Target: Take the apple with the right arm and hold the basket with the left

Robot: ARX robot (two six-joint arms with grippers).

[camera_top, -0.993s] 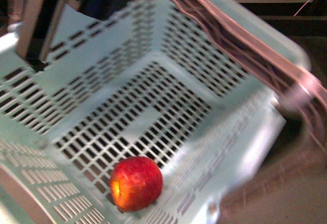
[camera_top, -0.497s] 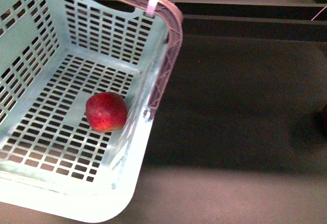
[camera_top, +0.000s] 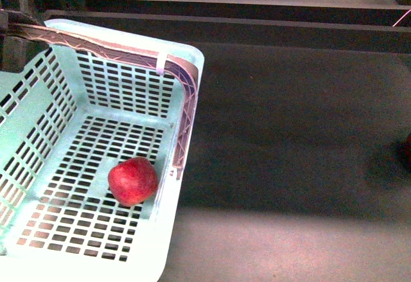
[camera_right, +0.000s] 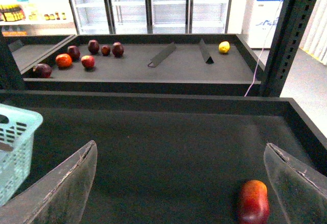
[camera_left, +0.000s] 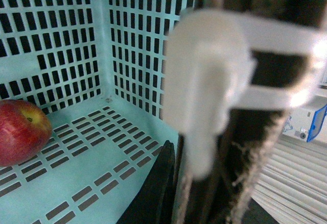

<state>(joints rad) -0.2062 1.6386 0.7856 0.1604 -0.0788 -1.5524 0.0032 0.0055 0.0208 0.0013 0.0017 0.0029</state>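
Left tool (camera_left: 176, 198) pinches the basket (camera_top: 190, 56) wall, the basket's ribbed handle (camera_top: 182, 118) lying along the rim. Apple (camera_top: 133, 180) sits on the basket floor near that wall. Right tool (camera_right: 176, 193) is spread wide and empty over the dark table (camera_right: 168, 142), with a red fruit (camera_right: 253, 201) near one finger.

The basket (camera_top: 192, 57) is running off the front view's left and lower edges. The left gripper (camera_top: 182, 128) is showing just a dark shape in the upper left corner, with its base leaving the picture. It is clamping the wall. In the left wrist view its white band (camera_left: 209, 81) is filling the foreground as a blur, and the apple (camera_left: 20, 129) is being cut by the edge. The right gripper (camera_right: 180, 146) is showing only two finger ends, cropped by the picture's edge, as is a red fruit (camera_right: 253, 202) on the desk (camera_right: 204, 127). The fruits (camera_right: 63, 60) on the far tray (camera_right: 179, 68) are including apples, an orange and a lemon.
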